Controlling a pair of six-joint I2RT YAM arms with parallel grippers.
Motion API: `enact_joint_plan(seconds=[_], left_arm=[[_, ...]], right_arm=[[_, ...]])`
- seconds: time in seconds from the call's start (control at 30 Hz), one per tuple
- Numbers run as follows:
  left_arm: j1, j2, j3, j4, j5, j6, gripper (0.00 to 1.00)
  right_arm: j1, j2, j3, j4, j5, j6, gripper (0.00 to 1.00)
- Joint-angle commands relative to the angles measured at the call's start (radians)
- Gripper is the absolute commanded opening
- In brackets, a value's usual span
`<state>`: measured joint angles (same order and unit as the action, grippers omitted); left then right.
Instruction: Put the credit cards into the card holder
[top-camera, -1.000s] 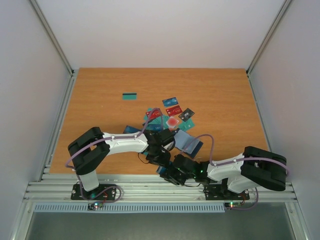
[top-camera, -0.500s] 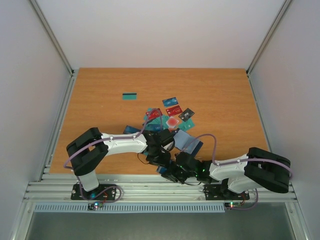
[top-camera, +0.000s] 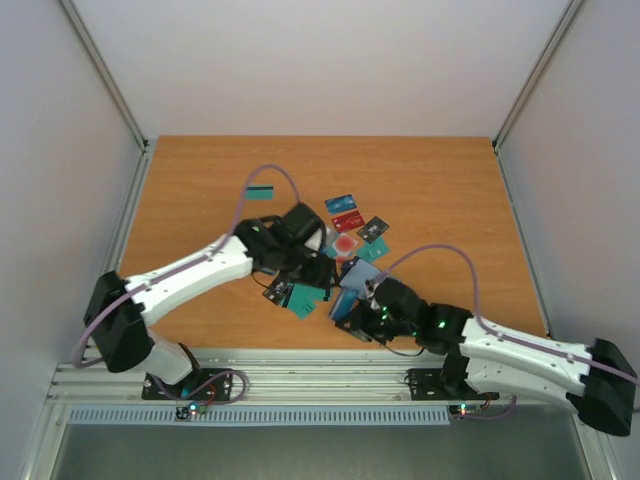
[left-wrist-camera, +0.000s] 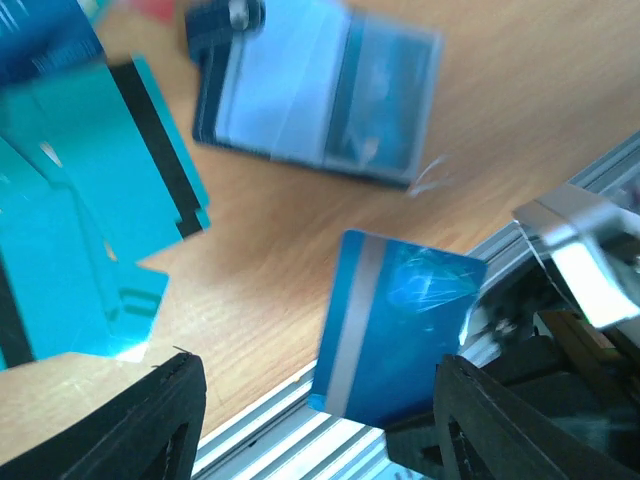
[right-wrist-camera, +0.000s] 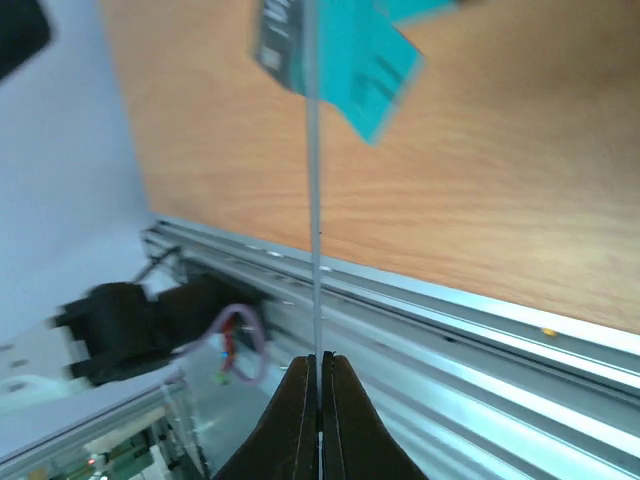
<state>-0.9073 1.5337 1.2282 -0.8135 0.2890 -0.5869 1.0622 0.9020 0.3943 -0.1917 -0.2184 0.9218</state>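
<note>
My right claw (right-wrist-camera: 319, 362) is shut tight on one thin blue plastic card with a grey stripe (left-wrist-camera: 395, 335), pinching it by one end near the front edge of the brown wooden table (top-camera: 450, 190), close to the silver metal rail (left-wrist-camera: 250, 440). My left claw (left-wrist-camera: 318, 372) is partly open with nothing in it, and it hangs above that card. The dark blue card holder (left-wrist-camera: 320, 100) lies open and flat on the table just past the blue card, with flat teal-green cards with dark stripes (left-wrist-camera: 90, 230) beside it, and red, blue and dark grey cards (top-camera: 347, 221) further back.
</note>
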Motion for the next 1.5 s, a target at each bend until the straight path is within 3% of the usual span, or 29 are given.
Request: enact_joint_plan(seconds=[0.0, 0.13, 0.33, 0.67, 0.73, 0.97, 1.0, 1.1, 1.17, 1.3, 1.47], left_arm=[[0.1, -0.113, 0.074, -0.067, 0.125, 0.1, 0.64], [0.18, -0.164, 0.132, -0.041, 0.313, 0.136, 0.63], [0.288, -0.219, 0.135, 0.196, 0.585, 0.026, 0.61], [0.298, -0.225, 0.076, 0.633, 0.767, -0.239, 0.55], [0.298, -0.224, 0.062, 0.685, 0.775, -0.3, 0.46], [0.298, -0.225, 0.044, 0.746, 0.791, -0.34, 0.01], [0.298, -0.225, 0.043, 0.748, 0.787, -0.344, 0.0], [0.298, -0.227, 0.042, 0.745, 0.769, -0.358, 0.0], [0.298, -0.228, 0.04, 0.75, 0.762, -0.373, 0.0], [0.298, -0.236, 0.028, 0.775, 0.757, -0.398, 0.0], [0.299, -0.241, 0.02, 0.773, 0.751, -0.405, 0.0]], right_arm=[[-0.124, -0.129, 0.15, -0.302, -0.069, -0.268, 0.01], [-0.28, -0.162, 0.305, -0.4, -0.235, -0.441, 0.01], [-0.441, -0.112, 0.53, -0.409, -0.479, -0.581, 0.01], [-0.485, 0.01, 0.718, -0.361, -0.663, -0.61, 0.01], [-0.489, 0.022, 0.724, -0.337, -0.681, -0.604, 0.01], [-0.508, 0.045, 0.736, -0.288, -0.713, -0.581, 0.02], [-0.511, 0.051, 0.742, -0.296, -0.71, -0.584, 0.07], [-0.524, 0.06, 0.773, -0.36, -0.673, -0.615, 0.54], [-0.546, 0.057, 0.775, -0.379, -0.654, -0.623, 0.62], [-0.611, 0.048, 0.752, -0.329, -0.689, -0.587, 0.56], [-0.653, 0.066, 0.762, -0.241, -0.753, -0.54, 0.35]])
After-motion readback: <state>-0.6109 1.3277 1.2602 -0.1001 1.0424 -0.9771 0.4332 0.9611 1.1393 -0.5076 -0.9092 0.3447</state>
